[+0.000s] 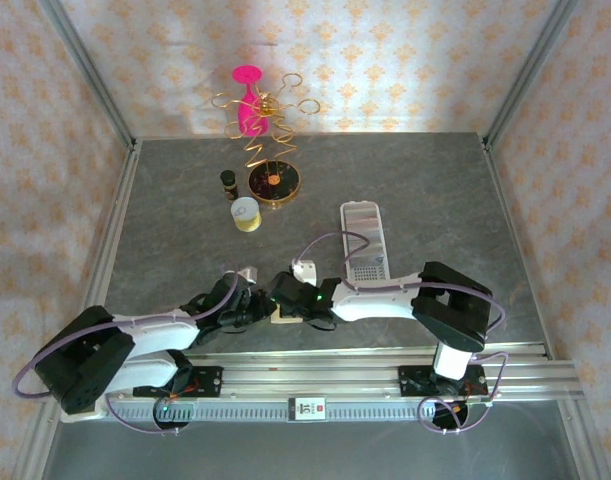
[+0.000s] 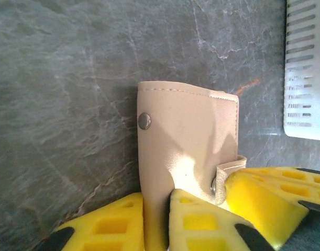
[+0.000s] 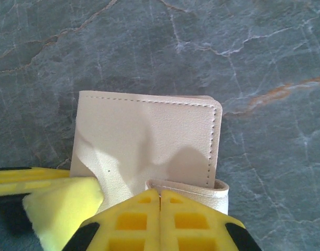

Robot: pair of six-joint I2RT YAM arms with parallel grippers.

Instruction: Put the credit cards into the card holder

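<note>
The card holder, a small beige snap-tab wallet (image 2: 186, 141), lies on the grey table near the front edge, between both arms. My left gripper (image 2: 157, 219) is shut on the wallet's near edge, one yellow finger on each side of it. My right gripper (image 3: 160, 209) is shut on the wallet's (image 3: 144, 136) snap tab (image 3: 194, 191), which curls up to its fingertips. In the top view the left gripper (image 1: 253, 305) and the right gripper (image 1: 288, 300) meet over the wallet (image 1: 282, 317). A long white perforated tray lies just beyond the right arm. The credit cards are hidden.
At the back left stand a pink glass (image 1: 247, 100), a gold wire stand (image 1: 270, 120), a round gold dish (image 1: 275, 182), a small dark bottle (image 1: 228, 182) and a pale round tub (image 1: 245, 213). An aluminium rail (image 1: 315, 375) runs along the near edge.
</note>
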